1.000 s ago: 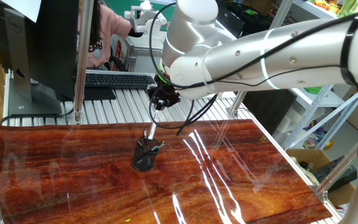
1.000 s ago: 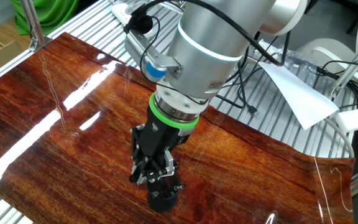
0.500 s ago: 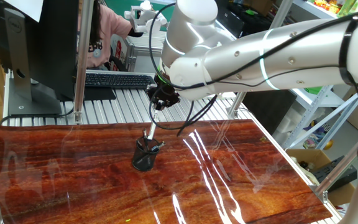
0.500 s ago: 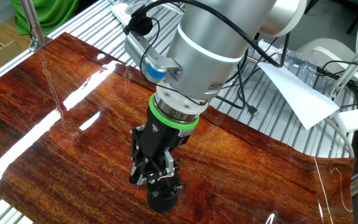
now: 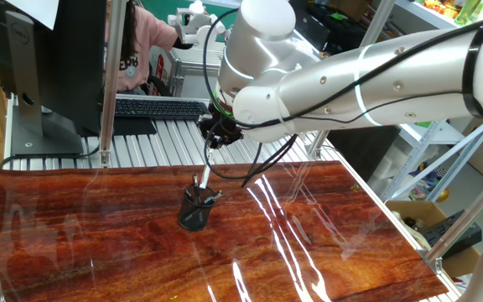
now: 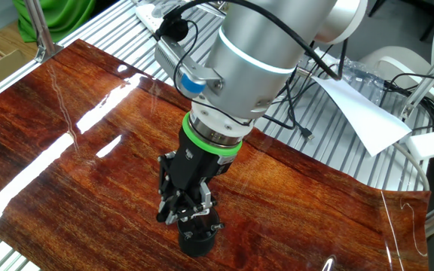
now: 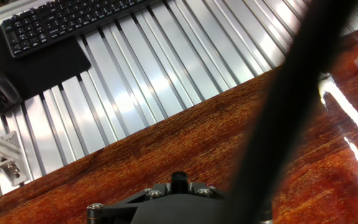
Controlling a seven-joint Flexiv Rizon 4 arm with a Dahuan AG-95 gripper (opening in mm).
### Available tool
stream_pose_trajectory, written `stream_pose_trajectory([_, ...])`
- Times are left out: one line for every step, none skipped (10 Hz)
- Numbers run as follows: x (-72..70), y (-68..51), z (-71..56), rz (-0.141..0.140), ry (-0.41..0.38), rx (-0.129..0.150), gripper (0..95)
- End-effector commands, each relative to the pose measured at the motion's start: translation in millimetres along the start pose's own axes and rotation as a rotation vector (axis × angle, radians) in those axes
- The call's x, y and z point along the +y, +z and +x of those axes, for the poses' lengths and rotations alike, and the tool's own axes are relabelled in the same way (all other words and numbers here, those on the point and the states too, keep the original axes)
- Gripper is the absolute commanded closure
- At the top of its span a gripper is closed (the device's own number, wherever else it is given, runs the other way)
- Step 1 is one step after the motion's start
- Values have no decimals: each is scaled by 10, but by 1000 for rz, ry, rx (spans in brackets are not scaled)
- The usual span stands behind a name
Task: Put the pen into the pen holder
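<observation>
One gripper (image 5: 212, 144) clamped on the pen's (image 5: 204, 170) upper end | pen slants down, tip at rim of pen holder (image 5: 195, 210) on wood table (image 5: 99, 235) | step: insertion | next: confirm tip is inside, then let go.

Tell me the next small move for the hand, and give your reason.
Probably open the hand and let go. The pen is clamped near its top, slanting down, and its lower end seems already inside the pen holder, which stands upright on the wooden tabletop beneath the hand. Released here, it should drop in and lean on the rim.
</observation>
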State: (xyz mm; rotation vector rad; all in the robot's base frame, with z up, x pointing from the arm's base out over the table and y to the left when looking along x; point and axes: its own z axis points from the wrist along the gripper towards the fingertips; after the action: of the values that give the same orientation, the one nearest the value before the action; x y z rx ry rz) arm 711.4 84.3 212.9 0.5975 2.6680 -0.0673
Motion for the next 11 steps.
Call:
stream_pose_trajectory([4, -1, -10, 3, -1, -10, 950])
stream_pose_trajectory([4, 0, -16, 6, -3, -21, 950])
stream_pose_trajectory([2, 3, -18, 9, -6, -27, 950])
stream_pose_trajectory([3, 5, -19, 13, -8, -35, 950])
stream_pose_trajectory([4, 6, -20, 18, -10, -51, 950])
stream_pose_trajectory([4, 6, -20, 19, -12, -60, 950])
stream_pose_trajectory([4, 6, -20, 18, -10, -66, 950])
stream_pose_trajectory([4, 6, -20, 17, -8, -76, 950])
stream_pose_trajectory([4, 6, -20, 19, -8, -84, 950])
stream_pose_trajectory([4, 6, -20, 22, -8, -89, 950])
stream_pose_trajectory([5, 3, -18, 22, -7, -96, 950])
